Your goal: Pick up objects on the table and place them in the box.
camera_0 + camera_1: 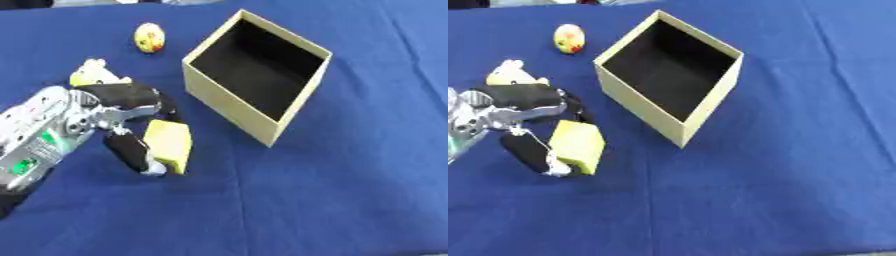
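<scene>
My left hand (96, 117) curled round a yellow block (168, 144), open box (232, 107) just right, pale toy (94, 74) behind my fingers, yellow ball (150, 37) beyond

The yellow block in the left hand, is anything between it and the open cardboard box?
Nothing visible stands between them. The left hand has its fingers round the yellow rectangular block, and only bare blue tablecloth lies between it and the open tan cardboard box. The small yellow round toy and pale yellow figure sit off that path.
</scene>
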`<state>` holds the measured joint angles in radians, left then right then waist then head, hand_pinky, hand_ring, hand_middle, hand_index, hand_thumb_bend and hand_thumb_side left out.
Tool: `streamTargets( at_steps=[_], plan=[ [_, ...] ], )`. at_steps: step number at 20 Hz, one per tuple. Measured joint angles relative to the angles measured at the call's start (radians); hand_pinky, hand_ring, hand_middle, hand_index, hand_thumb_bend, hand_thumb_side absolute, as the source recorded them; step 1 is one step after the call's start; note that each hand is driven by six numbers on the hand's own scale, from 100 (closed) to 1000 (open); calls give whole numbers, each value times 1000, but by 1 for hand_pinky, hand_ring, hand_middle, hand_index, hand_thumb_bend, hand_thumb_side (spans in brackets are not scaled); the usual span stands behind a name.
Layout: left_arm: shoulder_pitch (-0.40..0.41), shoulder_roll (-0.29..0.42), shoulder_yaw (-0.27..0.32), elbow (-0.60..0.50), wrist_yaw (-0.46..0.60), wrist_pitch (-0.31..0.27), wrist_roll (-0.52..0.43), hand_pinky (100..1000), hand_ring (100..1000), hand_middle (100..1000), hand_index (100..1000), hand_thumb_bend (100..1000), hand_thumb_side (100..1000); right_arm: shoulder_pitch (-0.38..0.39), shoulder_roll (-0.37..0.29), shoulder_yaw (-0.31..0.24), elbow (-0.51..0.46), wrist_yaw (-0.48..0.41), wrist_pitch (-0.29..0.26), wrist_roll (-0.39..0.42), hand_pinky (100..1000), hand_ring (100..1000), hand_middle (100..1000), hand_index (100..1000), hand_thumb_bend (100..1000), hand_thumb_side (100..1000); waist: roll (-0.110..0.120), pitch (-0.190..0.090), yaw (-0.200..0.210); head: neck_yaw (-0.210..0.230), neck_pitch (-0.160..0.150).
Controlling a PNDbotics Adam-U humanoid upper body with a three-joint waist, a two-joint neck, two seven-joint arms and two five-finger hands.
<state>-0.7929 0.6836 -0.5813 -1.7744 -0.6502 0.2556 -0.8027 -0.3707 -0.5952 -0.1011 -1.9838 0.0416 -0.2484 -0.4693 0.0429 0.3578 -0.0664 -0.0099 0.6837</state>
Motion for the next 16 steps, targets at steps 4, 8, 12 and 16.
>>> streamTargets(
  at_steps=[4, 8, 12, 16],
  plan=[
    [0, -3, 0, 0, -1, -8, 1, 898, 771, 604, 749, 434, 386, 0, 0, 0, 0, 0, -1, -2, 834, 735, 694, 779, 100, 836, 0, 0, 0, 0, 0],
    [0, -6, 0, 2, -4, -16, 3, 852, 736, 575, 723, 350, 341, 0, 0, 0, 0, -1, -3, -3, 835, 735, 694, 779, 100, 836, 0, 0, -1, 0, -1],
    [-1, -7, 0, 3, -5, -21, 4, 831, 714, 557, 705, 281, 302, 1, 0, 0, 0, -2, -5, -6, 835, 735, 694, 780, 100, 836, 0, 0, -1, 0, -2],
    [-1, -7, 0, -2, -5, -26, 2, 825, 708, 553, 702, 227, 255, 2, 0, -3, 0, -5, -6, -7, 836, 735, 694, 780, 100, 836, 0, -1, 3, 0, -2]
  ],
)
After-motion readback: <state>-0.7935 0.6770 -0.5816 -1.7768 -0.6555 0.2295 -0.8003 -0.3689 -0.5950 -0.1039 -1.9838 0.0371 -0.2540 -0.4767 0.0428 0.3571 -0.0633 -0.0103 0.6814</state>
